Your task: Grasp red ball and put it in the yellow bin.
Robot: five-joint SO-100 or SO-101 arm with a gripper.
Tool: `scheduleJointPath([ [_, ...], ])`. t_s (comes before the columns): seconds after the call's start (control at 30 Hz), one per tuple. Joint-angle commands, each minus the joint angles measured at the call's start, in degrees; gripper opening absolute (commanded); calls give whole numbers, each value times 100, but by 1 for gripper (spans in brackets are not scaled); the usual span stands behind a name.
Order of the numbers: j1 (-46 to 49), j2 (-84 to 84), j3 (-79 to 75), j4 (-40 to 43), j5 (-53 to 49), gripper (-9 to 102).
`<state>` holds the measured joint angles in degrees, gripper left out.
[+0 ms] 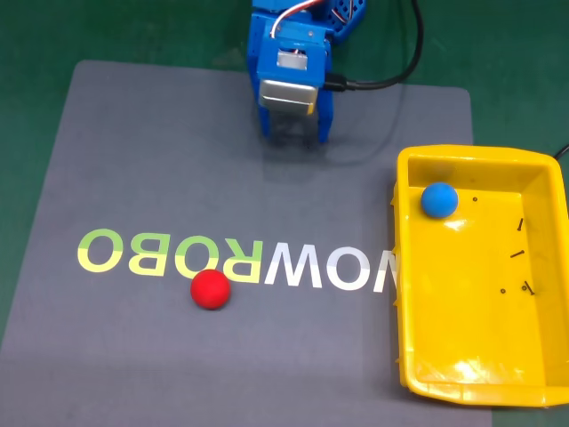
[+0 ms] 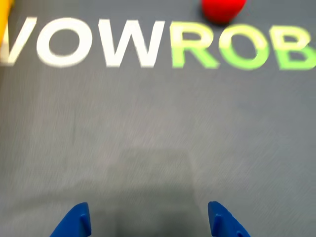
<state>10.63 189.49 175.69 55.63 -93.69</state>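
A: Where does the red ball point(image 1: 211, 290) lie, taking the mat lettering point(image 1: 236, 261) as the landmark?

B: In the fixed view it rests on the grey mat point(image 1: 133, 160), touching the lower edge of the lettering, under the green-yellow letters. In the wrist view the ball point(image 2: 223, 9) sits at the top edge, just beyond the green letters point(image 2: 237, 49).

A: And the claw?

B: In the wrist view two blue fingertips point(image 2: 76, 221) rise from the bottom edge, set wide apart. The claw point(image 2: 148, 221) is open, with bare mat between the tips; it holds nothing and touches nothing. It is on the near side of the lettering, well apart from the ball.

A: The arm?

B: In the fixed view the blue arm point(image 1: 293, 71) stands at the mat's top edge, above the lettering, with a black cable point(image 1: 391, 76) trailing to the right.

A: The bin?

B: The yellow bin point(image 1: 404, 356) lies at the white end of the lettering, on the right of the fixed view. A blue ball point(image 1: 439, 199) sits inside, near its upper left corner.
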Motion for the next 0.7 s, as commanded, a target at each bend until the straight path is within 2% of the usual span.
scheduleJointPath([
  [0.0,193,-281,105,-747,-70,28],
  [0.13,360,-1107,-149,-1670,-123,29],
  [0.67,606,-5115,-2364,-3445,123,29],
])
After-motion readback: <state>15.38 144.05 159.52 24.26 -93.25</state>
